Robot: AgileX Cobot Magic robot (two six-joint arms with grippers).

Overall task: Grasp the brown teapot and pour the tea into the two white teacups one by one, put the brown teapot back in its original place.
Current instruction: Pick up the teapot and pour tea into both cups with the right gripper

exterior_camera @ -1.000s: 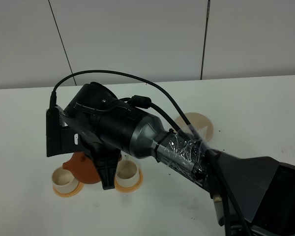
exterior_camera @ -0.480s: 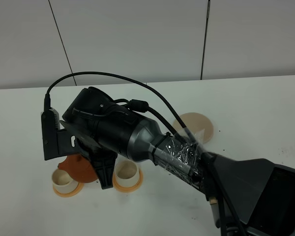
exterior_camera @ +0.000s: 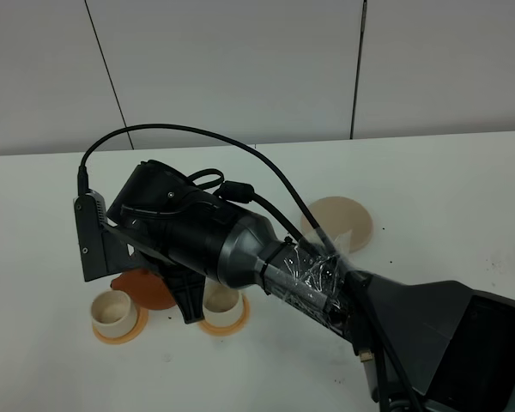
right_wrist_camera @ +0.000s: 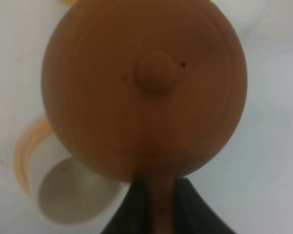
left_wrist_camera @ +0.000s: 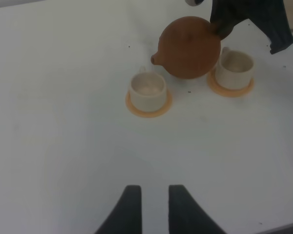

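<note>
Between the two white teacups (left_wrist_camera: 147, 90), the brown teapot (left_wrist_camera: 189, 47) is held by its handle — clamped in the right gripper (right_wrist_camera: 154, 204) — and tipped toward one cup, evidently for pouring.

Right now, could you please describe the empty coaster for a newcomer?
On the white table, look right of the two teacups, beyond the black arm. The coaster is a bare beige disc, wider and paler than their orange coasters.

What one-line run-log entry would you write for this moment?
right gripper: shut on brown teapot handle | spout: toward teacup | pour: no stream visible | left gripper: open, empty
</note>
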